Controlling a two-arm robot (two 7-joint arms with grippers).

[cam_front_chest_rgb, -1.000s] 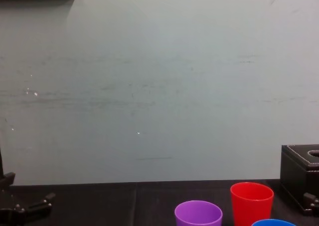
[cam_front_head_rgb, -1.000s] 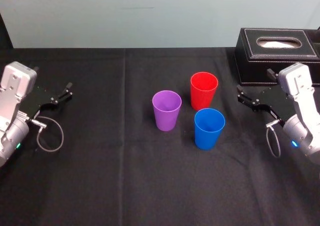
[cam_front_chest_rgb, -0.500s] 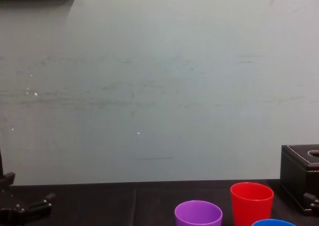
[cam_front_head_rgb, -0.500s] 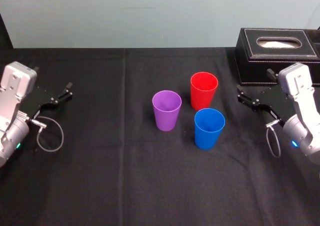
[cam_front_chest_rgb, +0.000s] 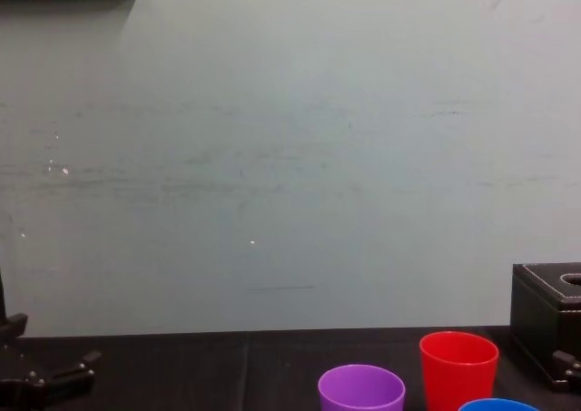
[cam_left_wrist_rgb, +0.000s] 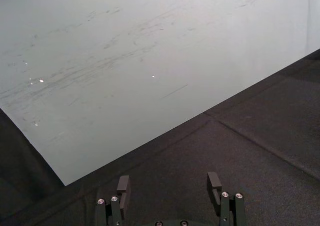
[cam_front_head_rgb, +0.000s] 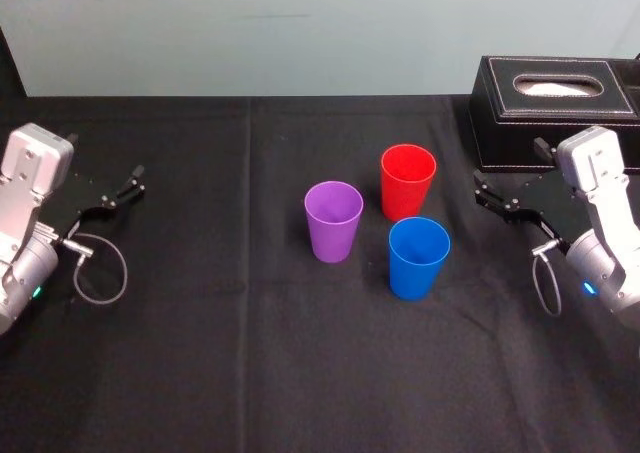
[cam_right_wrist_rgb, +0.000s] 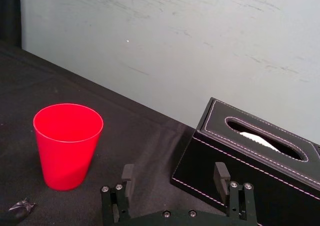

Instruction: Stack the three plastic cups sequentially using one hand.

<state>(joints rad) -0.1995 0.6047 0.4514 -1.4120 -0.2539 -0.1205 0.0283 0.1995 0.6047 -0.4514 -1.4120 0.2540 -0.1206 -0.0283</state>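
Standing upright and mouth-up at the centre of the head view, each on its own and not stacked: purple cup (cam_front_head_rgb: 333,221), red cup (cam_front_head_rgb: 408,181), blue cup (cam_front_head_rgb: 418,257). Red sits up and right of purple. Blue sits just below red, lower right of purple. Narrow gaps separate purple from the other two. In the chest view the cup rims line the bottom edge, right of centre. Black tablecloth (cam_front_head_rgb: 240,353) lies under all three.

Right gripper (cam_front_head_rgb: 484,191) is at the right edge of the frame, jaws apart with nothing between them, pointing toward the cups, near but not touching. Black box with white stitching (cam_front_head_rgb: 555,108) stands upper right, just behind that gripper.

Left gripper (cam_front_head_rgb: 128,186) is at the left edge, well apart from the cups, jaws apart, empty.
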